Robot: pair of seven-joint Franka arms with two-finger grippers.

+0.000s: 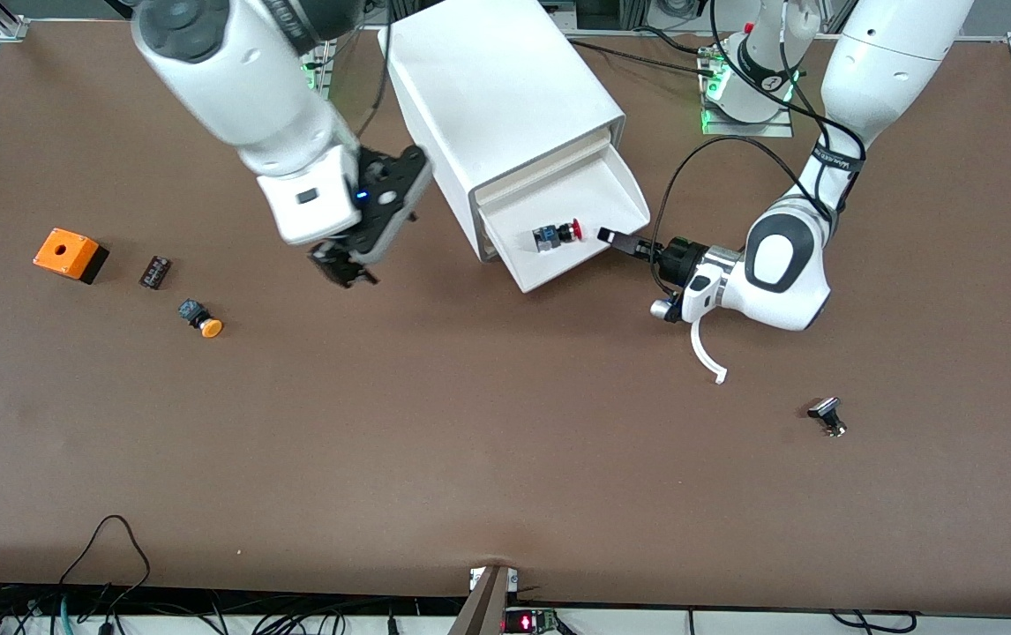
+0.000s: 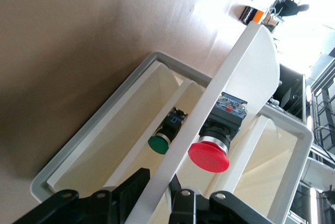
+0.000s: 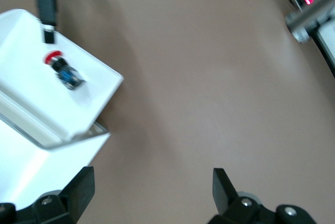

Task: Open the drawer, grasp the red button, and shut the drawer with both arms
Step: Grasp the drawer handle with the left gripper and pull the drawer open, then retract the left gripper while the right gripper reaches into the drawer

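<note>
The drawer (image 1: 592,257) stands pulled out of the white cabinet (image 1: 488,88), toward the front camera. Inside it lies the button (image 1: 558,235) on its side, red cap toward the left arm's end. My left gripper (image 1: 609,235) is shut on the drawer's front wall. In the left wrist view the fingers (image 2: 133,185) clamp that white wall (image 2: 209,114), and the button (image 2: 209,156) lies just past it. My right gripper (image 1: 344,265) hangs open and empty over bare table beside the cabinet. The right wrist view shows the drawer (image 3: 89,98) and button (image 3: 62,69).
Toward the right arm's end lie an orange box with a hole (image 1: 69,254), a small dark part (image 1: 155,271) and an orange-capped button (image 1: 201,319). A small black and metal part (image 1: 827,414) lies toward the left arm's end. A green-capped button (image 2: 159,143) shows in a lower drawer.
</note>
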